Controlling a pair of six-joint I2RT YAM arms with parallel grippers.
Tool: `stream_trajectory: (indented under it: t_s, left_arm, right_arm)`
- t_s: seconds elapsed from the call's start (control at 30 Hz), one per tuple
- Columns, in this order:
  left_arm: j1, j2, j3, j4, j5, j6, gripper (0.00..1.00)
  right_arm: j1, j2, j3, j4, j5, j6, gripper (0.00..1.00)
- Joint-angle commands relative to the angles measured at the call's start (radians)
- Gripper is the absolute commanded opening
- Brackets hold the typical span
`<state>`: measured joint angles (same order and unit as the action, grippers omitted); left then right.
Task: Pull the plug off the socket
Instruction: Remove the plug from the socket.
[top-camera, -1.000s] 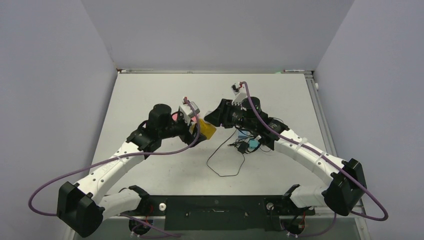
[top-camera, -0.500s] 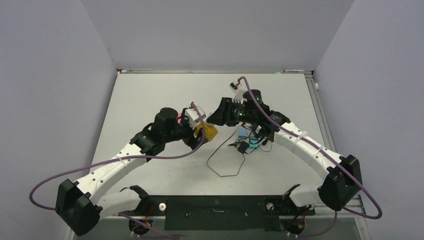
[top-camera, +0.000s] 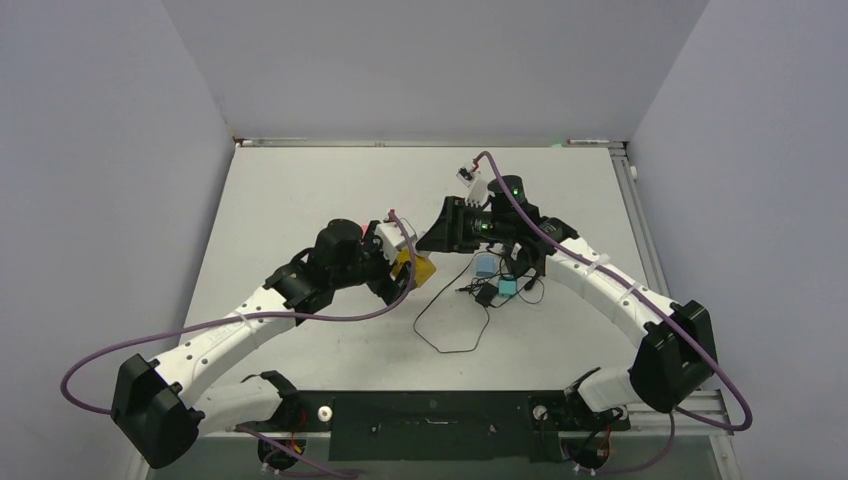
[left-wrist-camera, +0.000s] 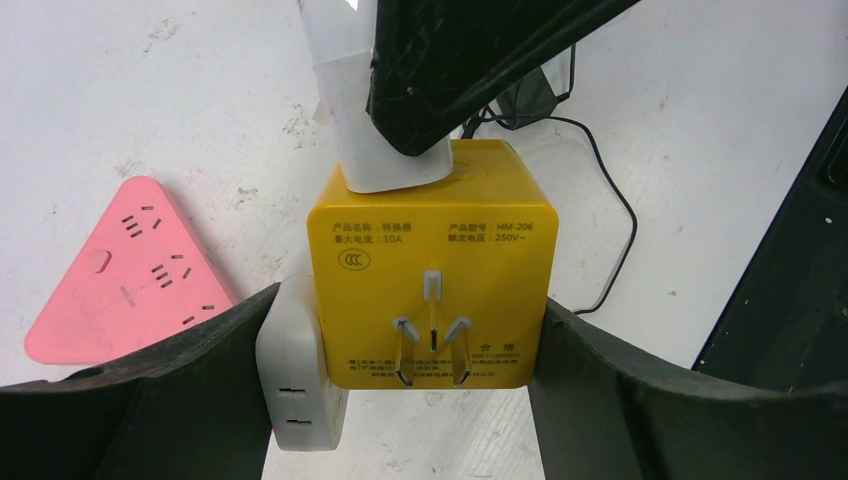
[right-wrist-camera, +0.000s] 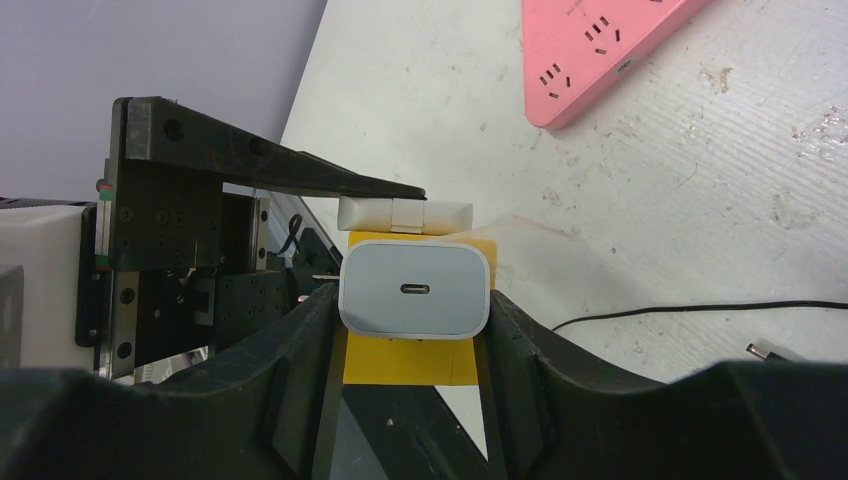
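The two arms meet over the middle of the surface (top-camera: 300, 190), each taking one half of the job. The left end effector (left-wrist-camera: 405, 330) is clamped across the yellow socket cube (left-wrist-camera: 430, 250), its prongs facing the wrist camera. It seems to be holding the cube up off the surface. One of its fingers (left-wrist-camera: 200, 380) bears on a second white plug (left-wrist-camera: 298, 380) stuck in the cube's side, so the grip takes in both. That looks like bracing: something has to keep the socket from following when the pull comes.

The right end effector (right-wrist-camera: 412, 300) pinches the white plug (right-wrist-camera: 414, 290) from both sides. This is the task's piece, on a face of the cube next to the pronged one. From the right wrist view its port end faces the camera, with yellow showing just behind it. I see no gap between plug and socket, so I judge it is not yet out.

The pull should run straight away from the cube; a skewed tug could bind the pins or twist the cube in its grip.

A pink power strip (left-wrist-camera: 130, 270) and a loose black cable (left-wrist-camera: 610, 200) lie on the surface nearby, untouched.
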<state>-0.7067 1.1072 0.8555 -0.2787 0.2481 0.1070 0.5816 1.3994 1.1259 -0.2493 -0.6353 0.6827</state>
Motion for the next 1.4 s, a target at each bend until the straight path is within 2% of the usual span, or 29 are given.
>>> stream_trajectory:
  t_s: [0.0, 0.27, 0.63, 1.0, 1.37]
  left_arm:
    - [-0.013, -0.019, 0.037, -0.025, 0.05, 0.024, 0.0]
    - [0.026, -0.01, 0.044, -0.017, 0.089, -0.009, 0.0]
    - [0.166, 0.007, 0.05, 0.058, 0.271, -0.131, 0.0]
    - [0.184, 0.031, 0.057, 0.06, 0.273, -0.161, 0.0]
    - [0.167, 0.012, 0.044, 0.063, 0.286, -0.125, 0.0]
  right_arm:
    - [-0.058, -0.025, 0.001, 0.057, 0.151, -0.061, 0.05]
    - [-0.058, -0.095, -0.029, 0.09, 0.189, -0.058, 0.05]
    - [-0.05, -0.172, -0.094, 0.156, 0.258, -0.034, 0.05]
    - [0.081, -0.178, -0.053, 0.093, 0.468, -0.064, 0.05]
    - [0.079, -0.14, -0.035, 0.082, 0.429, -0.04, 0.05]
